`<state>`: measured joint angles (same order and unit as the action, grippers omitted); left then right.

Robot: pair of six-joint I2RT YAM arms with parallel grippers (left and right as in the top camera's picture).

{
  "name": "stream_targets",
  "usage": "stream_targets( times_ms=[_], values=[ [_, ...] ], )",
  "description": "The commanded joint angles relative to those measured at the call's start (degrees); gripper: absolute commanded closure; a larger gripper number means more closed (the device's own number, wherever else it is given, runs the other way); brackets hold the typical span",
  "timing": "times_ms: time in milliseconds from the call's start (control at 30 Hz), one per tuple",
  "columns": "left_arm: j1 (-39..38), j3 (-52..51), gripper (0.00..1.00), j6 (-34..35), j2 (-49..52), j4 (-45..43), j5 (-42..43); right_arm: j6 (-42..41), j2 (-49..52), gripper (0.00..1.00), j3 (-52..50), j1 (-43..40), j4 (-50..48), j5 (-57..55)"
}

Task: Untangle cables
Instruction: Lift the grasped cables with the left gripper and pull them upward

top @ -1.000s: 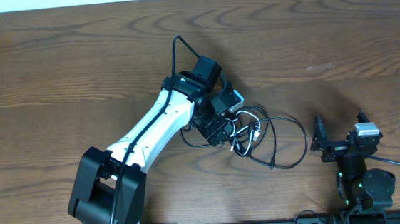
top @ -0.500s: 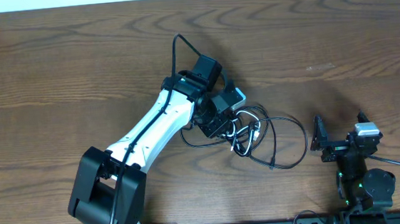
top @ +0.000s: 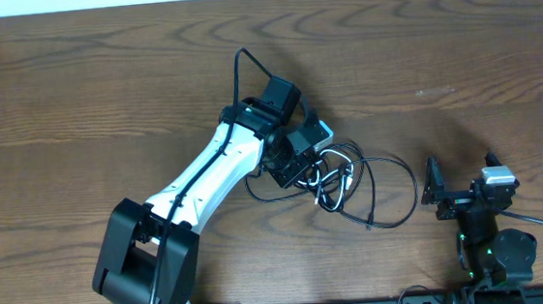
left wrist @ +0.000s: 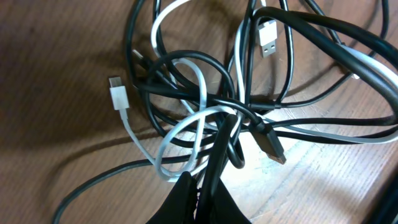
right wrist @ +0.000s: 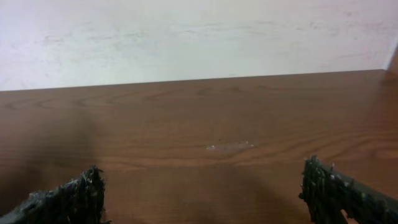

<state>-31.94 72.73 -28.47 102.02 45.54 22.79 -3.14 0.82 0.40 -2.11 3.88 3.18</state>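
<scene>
Cables [top: 351, 180] are lying in one knotted heap on the table [top: 101, 88], just off its centre toward 4 o'clock, with black loops trailing out toward 5 o'clock.

Left arm is reaching in from the 7 o'clock edge; left gripper [top: 297, 169] is sitting on the heap's 9 o'clock side.

Left wrist view: left gripper [left wrist: 200, 190] is clenched, fingers pressed together on a black cable [left wrist: 224, 140] that is rising out of them into the knot.

White cable [left wrist: 180, 134] is curling through the black loops, its small white plug [left wrist: 116, 94] lying free at 9 o'clock of the knot. A silver plug [left wrist: 267, 37] is resting at 1 o'clock and a black plug [left wrist: 272, 142] at 4 o'clock.

Right gripper [top: 463, 181] is hanging at 3 o'clock of the heap, apart from it, with its jaws spread wide and nothing between them. Right wrist view is showing only its fingers [right wrist: 78, 196], bare wood and a white band beyond the table's far edge.
</scene>
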Motion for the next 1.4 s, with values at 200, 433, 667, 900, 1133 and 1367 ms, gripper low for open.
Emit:
stream_targets(
  times_ms=[200, 433, 667, 900, 1133, 1367],
  values=[
    [0.0, 0.8, 0.92, 8.3, -2.1, -3.4, -12.2, 0.9, -0.5, 0.01, -0.1, 0.3, 0.2, -0.2],
    [0.0, 0.9, 0.92, 11.9, -9.3, -9.1, -16.3, 0.9, -0.5, 0.01, -0.1, 0.3, 0.2, -0.2],
    [0.0, 0.9, 0.92, 15.7, -15.3, -15.6, -22.8, 0.9, -0.5, 0.01, -0.1, 0.3, 0.2, -0.2],
    [0.0, 0.9, 0.92, 16.5, -17.9, -20.5, -23.5, 0.9, -0.5, 0.01, -0.1, 0.3, 0.2, -0.2],
    [0.0, 0.9, 0.93, 22.1, -19.5, -26.5, -23.5, 0.9, -0.5, 0.01, -0.1, 0.3, 0.2, -0.2],
    [0.0, 0.9, 0.92, 28.9, -20.0, -31.5, -23.5, 0.9, -0.5, 0.01, -0.1, 0.3, 0.2, -0.2]
  ],
)
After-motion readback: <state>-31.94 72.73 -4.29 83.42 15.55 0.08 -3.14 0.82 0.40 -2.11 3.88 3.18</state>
